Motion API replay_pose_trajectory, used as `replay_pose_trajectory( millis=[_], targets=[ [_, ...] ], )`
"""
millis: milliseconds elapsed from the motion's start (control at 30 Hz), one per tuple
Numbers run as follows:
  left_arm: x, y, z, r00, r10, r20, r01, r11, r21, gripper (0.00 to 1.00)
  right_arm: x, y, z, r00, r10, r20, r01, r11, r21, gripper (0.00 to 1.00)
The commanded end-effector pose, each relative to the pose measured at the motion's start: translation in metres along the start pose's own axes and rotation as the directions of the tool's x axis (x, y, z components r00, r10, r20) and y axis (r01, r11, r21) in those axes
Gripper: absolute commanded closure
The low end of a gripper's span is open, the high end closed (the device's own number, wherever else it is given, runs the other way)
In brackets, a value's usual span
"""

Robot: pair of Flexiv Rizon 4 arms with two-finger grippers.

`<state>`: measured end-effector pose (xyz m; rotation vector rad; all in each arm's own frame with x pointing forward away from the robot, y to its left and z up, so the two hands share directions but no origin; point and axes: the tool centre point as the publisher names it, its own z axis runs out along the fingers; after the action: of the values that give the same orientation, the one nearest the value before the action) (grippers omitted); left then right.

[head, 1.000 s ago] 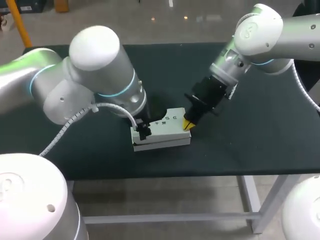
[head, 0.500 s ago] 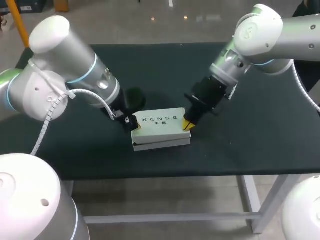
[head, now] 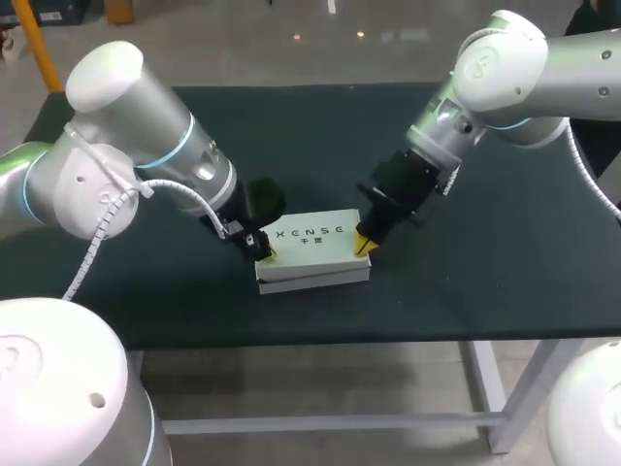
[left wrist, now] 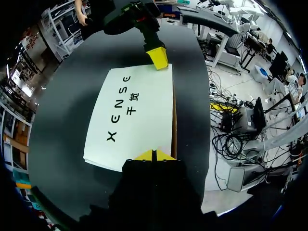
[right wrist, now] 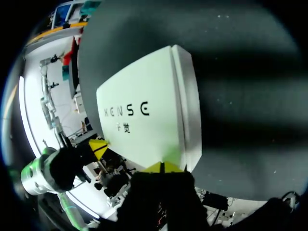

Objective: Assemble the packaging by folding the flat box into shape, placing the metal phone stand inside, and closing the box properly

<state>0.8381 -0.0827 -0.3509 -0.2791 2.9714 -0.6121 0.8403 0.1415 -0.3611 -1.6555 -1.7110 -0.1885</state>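
Observation:
The white box (head: 310, 250) with black print lies near the table's front edge. Its lid is down, and a dark seam shows along the front side. My left gripper (head: 264, 254) is shut, its yellow tips resting on the lid's left end. In the left wrist view the tips (left wrist: 154, 155) meet at the near edge of the lid (left wrist: 132, 115). My right gripper (head: 364, 243) is shut too, its tips pressed on the lid's right end, as the right wrist view shows (right wrist: 163, 167). No phone stand is in view.
The dark table top (head: 485, 252) stretches bare to the right of the box and behind it. The table's front edge (head: 320, 340) runs close below the box.
My left arm has swung back from over the box's left part to its left end, and its fingers have closed. The right arm and the box have stayed put.

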Motion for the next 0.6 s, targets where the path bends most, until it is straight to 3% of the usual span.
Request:
replay_pose_trajectory(
  millis=[33,600],
  targets=[
    [0.0026,0.0015,0.0036,1.0,-0.002,0.005,0.002,1.0,-0.001,1.0,-0.0002,0.0013,0.0029,1.0,0.002,0.002,-0.002,1.0,0.001,1.0],
    [0.0056,0.0083,0.0106,1.0,0.0,0.006,0.0,1.0,0.012,1.0,-0.0051,0.0041,0.0069,1.0,0.016,-0.001,-0.016,1.0,0.002,1.0]
  ],
)
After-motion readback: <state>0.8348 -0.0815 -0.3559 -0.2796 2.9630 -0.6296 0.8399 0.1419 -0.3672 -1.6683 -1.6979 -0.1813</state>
